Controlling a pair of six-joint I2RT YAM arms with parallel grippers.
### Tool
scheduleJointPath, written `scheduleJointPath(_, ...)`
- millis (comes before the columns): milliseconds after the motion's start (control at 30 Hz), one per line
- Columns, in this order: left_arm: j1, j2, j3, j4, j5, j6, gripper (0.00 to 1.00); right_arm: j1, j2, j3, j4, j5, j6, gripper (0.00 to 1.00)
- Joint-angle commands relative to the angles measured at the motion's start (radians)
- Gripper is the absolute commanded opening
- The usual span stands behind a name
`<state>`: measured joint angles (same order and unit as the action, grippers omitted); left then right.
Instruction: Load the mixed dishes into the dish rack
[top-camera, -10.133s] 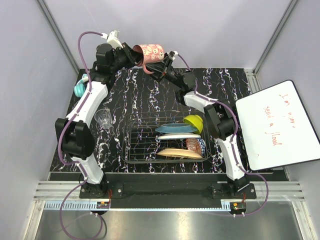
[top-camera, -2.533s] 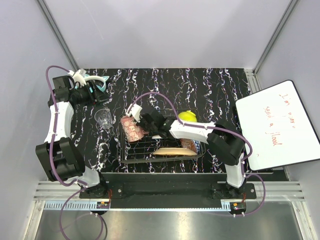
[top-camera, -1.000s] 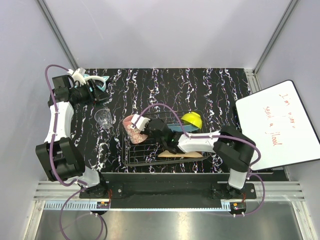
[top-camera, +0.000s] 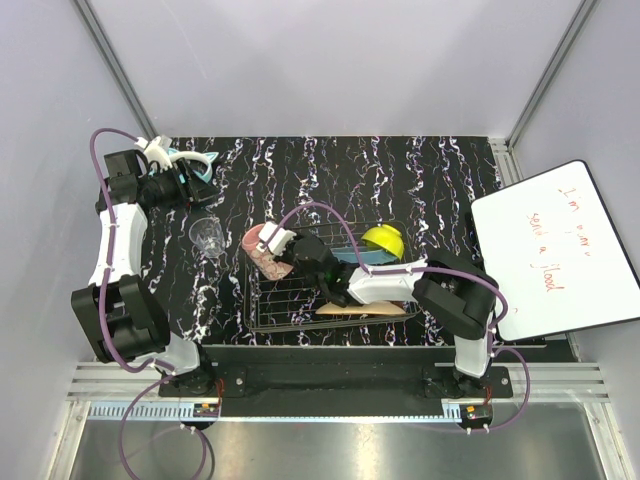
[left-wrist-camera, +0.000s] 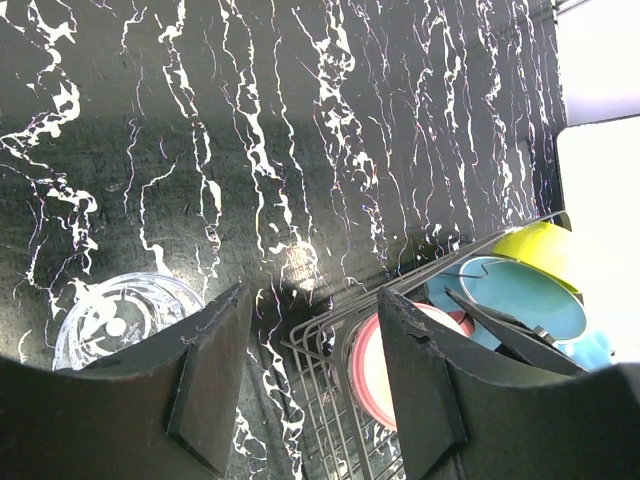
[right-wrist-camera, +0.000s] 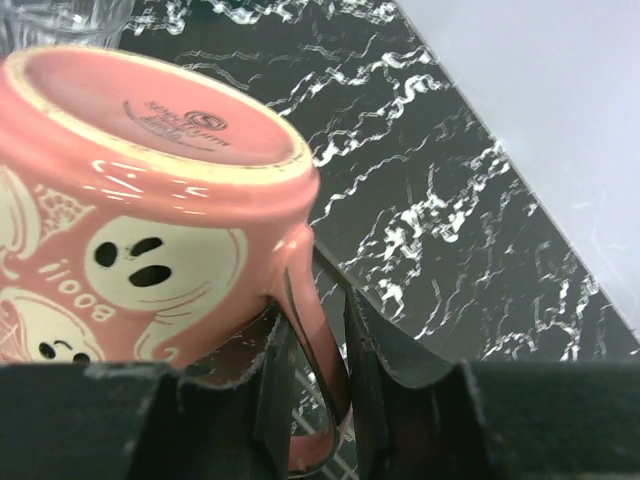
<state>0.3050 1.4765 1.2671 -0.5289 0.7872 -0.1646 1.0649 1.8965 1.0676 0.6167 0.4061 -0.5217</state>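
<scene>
Pink mug (right-wrist-camera: 150, 230) upturned in rack (top-camera: 275, 305) corner, handle (right-wrist-camera: 312, 330) between narrow right jaws, grip unclear; left jaws wide.

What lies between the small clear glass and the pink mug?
Bare black marbled tabletop and the dark wire dish rack's wall, per the left wrist view.

Your overhead view covers the whole tabletop (top-camera: 430, 170) from behind the arm bases (top-camera: 330, 380). Left wrist looks down from higher up; right wrist sits right against the pink mug (right-wrist-camera: 150, 250), seen in all three.
</scene>
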Motion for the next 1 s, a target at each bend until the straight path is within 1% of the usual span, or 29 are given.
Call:
scheduleJointPath(0, 0.002, -0.001, 0.040, 0.021, 0.037, 0.010, 0.56, -0.013, 0.012, -0.009, -0.034, -0.114, 0.078, 0.31)
scheduleJointPath(67, 0.003, -0.002, 0.035, 0.021, 0.040, 0.007, 0.57, -0.014, 0.004, -0.015, -0.078, -0.141, 0.100, 0.32)
scheduleJointPath(133, 0.002, -0.002, 0.031, 0.024, 0.040, 0.005, 0.56, -0.014, -0.001, -0.015, -0.104, -0.164, 0.112, 0.36)
scheduleJointPath(167, 0.003, -0.002, 0.032, 0.027, 0.041, 0.001, 0.56, -0.013, -0.001, -0.014, -0.115, -0.170, 0.117, 0.43)
scheduleJointPath(233, 0.000, -0.004, 0.038, 0.026, 0.041, -0.001, 0.56, -0.013, -0.004, -0.014, -0.132, -0.179, 0.120, 0.52)
scheduleJointPath(267, 0.002, -0.001, 0.041, 0.027, 0.043, -0.004, 0.56, -0.014, -0.010, -0.015, -0.135, -0.182, 0.118, 0.58)
scheduleJointPath(400, 0.002, 0.002, 0.066, 0.027, 0.047, -0.013, 0.56, -0.014, -0.030, -0.014, -0.176, -0.194, 0.117, 0.66)
scheduleJointPath(467, 0.000, 0.004, 0.074, 0.027, 0.053, -0.024, 0.56, -0.013, -0.048, -0.018, -0.209, -0.199, 0.115, 0.67)
scheduleJointPath(500, -0.001, 0.004, 0.083, 0.027, 0.056, -0.027, 0.56, -0.014, -0.054, -0.023, -0.230, -0.205, 0.117, 0.70)
scheduleJointPath(633, -0.012, 0.001, 0.101, 0.029, 0.079, -0.047, 0.56, -0.013, -0.079, -0.034, -0.278, -0.228, 0.121, 0.74)
scheduleJointPath(733, -0.043, -0.008, 0.107, 0.029, 0.095, -0.056, 0.55, -0.014, -0.097, -0.034, -0.307, -0.237, 0.132, 0.76)
scheduleJointPath(967, -0.092, -0.010, 0.109, -0.002, 0.099, -0.001, 0.55, -0.013, -0.151, -0.014, -0.402, -0.263, 0.138, 0.82)
